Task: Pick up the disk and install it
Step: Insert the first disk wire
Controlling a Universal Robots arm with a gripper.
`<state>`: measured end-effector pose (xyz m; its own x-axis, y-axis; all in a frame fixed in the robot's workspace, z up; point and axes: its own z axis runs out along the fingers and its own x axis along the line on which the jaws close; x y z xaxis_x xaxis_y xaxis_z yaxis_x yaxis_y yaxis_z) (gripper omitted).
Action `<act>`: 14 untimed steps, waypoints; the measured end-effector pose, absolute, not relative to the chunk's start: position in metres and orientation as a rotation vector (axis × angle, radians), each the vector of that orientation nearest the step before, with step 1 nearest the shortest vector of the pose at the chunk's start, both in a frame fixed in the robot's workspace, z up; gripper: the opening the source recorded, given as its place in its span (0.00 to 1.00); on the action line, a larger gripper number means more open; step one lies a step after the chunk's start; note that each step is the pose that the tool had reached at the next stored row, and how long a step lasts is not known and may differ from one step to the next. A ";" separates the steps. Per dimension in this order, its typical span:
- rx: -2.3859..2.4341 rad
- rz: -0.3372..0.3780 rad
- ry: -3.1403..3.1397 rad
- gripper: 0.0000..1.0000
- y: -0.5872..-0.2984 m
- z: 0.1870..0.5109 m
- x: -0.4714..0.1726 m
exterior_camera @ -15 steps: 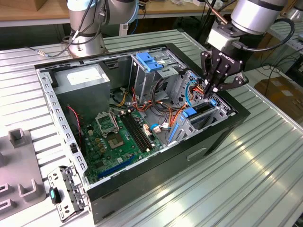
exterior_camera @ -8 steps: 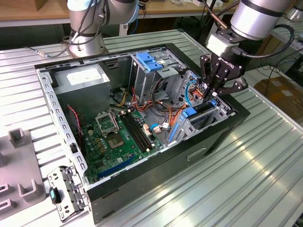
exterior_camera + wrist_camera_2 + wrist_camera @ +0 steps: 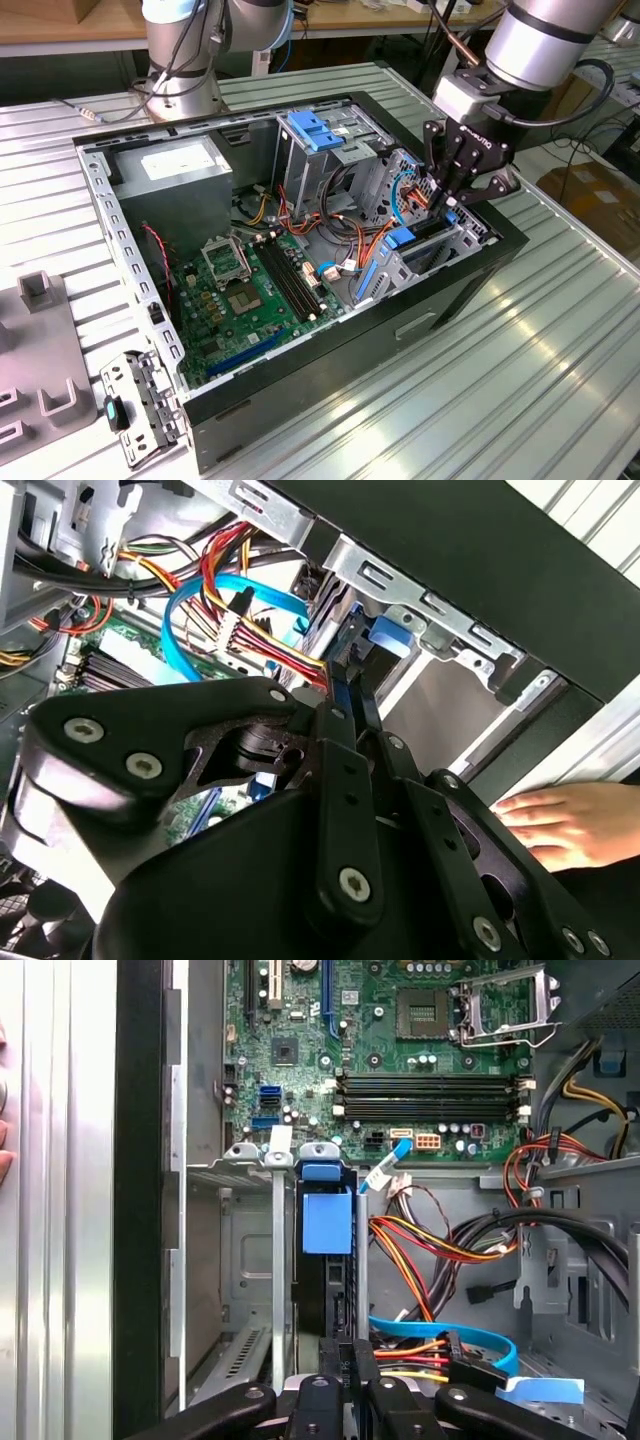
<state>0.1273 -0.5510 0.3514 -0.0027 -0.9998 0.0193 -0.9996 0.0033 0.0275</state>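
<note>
Here the gripper (image 3: 345, 1365) has its fingers pinched on the disk (image 3: 327, 1260), upright on edge to fit the narrow metal bay (image 3: 245, 1260).

We see the gripper (image 3: 345, 695) with its black fingers (image 3: 340, 740) pressed close on the thin edge of the disk (image 3: 345, 645) standing in the metal bay (image 3: 420, 615), coloured cables (image 3: 230, 600) beside it and a hand (image 3: 560, 820) outside the case (image 3: 480, 570).

one computer case (image 3: 330, 370), one motherboard (image 3: 250, 290), one disk (image 3: 326, 1260), one gripper (image 3: 447, 195), one hand (image 3: 560, 825)
</note>
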 end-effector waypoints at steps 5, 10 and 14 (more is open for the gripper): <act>2.195 -0.009 -2.201 0.16 -0.551 0.348 0.127; 2.195 -0.009 -2.202 0.16 -0.551 0.346 0.127; 2.194 -0.009 -2.202 0.16 -0.551 0.343 0.127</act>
